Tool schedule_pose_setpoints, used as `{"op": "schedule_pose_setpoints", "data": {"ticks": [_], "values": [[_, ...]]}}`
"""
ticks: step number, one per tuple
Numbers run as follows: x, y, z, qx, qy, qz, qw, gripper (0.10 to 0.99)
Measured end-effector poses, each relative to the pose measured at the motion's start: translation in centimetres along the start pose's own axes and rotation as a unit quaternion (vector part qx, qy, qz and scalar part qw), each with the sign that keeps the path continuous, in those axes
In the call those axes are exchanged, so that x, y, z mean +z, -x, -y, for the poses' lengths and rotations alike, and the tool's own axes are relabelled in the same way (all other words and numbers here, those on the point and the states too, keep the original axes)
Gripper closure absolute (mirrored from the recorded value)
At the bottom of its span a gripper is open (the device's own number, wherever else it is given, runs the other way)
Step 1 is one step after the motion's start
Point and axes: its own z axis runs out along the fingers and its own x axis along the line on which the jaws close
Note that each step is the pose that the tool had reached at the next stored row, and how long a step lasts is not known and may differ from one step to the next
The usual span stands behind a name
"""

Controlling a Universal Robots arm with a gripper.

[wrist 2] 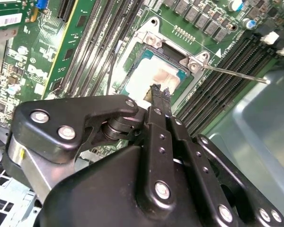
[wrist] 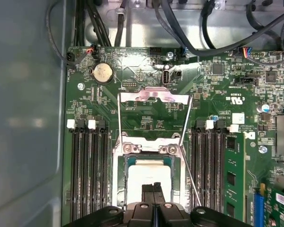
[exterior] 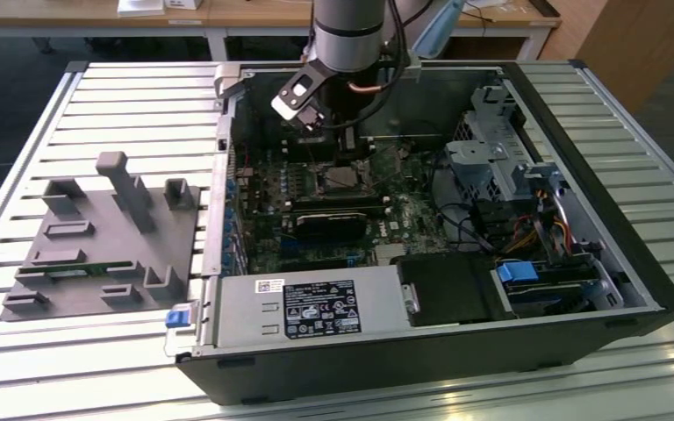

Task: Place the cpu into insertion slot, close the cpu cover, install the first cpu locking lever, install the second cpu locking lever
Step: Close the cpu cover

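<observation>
The arm point(exterior: 353, 35) ran off the exterior view's upper edge. In the first wrist view the gripper point(wrist: 154, 188), its own body cut by the picture's edge, covered part of the chip point(wrist: 144, 172) and socket point(wrist: 117, 175). Whether its fingertips point(wrist 2: 156, 94) touched the chip, I couldn't tell.

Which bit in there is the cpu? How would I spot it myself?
Find the green circuit board inside the open computer case. Between its banks of long black memory slots sits the insertion slot; the cpu is the flat, dull-silver square in it, pale against the dark surroundings.
</observation>
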Motion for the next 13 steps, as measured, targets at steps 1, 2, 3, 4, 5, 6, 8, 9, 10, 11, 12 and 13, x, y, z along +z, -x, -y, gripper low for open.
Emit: {"op": "schedule_pose_setpoints", "data": {"ticks": [1,2,3,4,5,6,8,9,10,11,12,13], "values": [[-0.18,0.0,-0.01,0.0,-0.0006,0.0,1.0,0.98],[-0.34,0.0,-0.01,0.0,-0.0013,0.0,1.0,0.98],[-0.48,0.0,-0.02,0.0,-0.0019,0.0,1.0,0.98],[-0.62,0.0,-0.02,0.0,-0.0024,0.0,1.0,0.98],[-0.76,0.0,-0.03,0.0,-0.0028,0.0,1.0,0.98],[-0.9,0.0,-0.04,0.0,-0.0032,0.0,1.0,0.98],[-1.17,-0.01,-0.04,0.0,-0.004,0.0,1.0,0.98],[-1.28,-0.01,-0.05,0.0,-0.0044,0.0,1.0,0.98],[-1.38,-0.01,-0.05,0.0,-0.0048,0.0,1.0,0.98],[-1.48,-0.01,-0.06,0.0,-0.0051,0.0,1.0,0.98],[-1.58,-0.01,-0.06,0.0,-0.0055,0.0,1.0,0.98],[-1.69,-0.01,-0.06,0.0,-0.0059,0.0,1.0,0.98]]}}
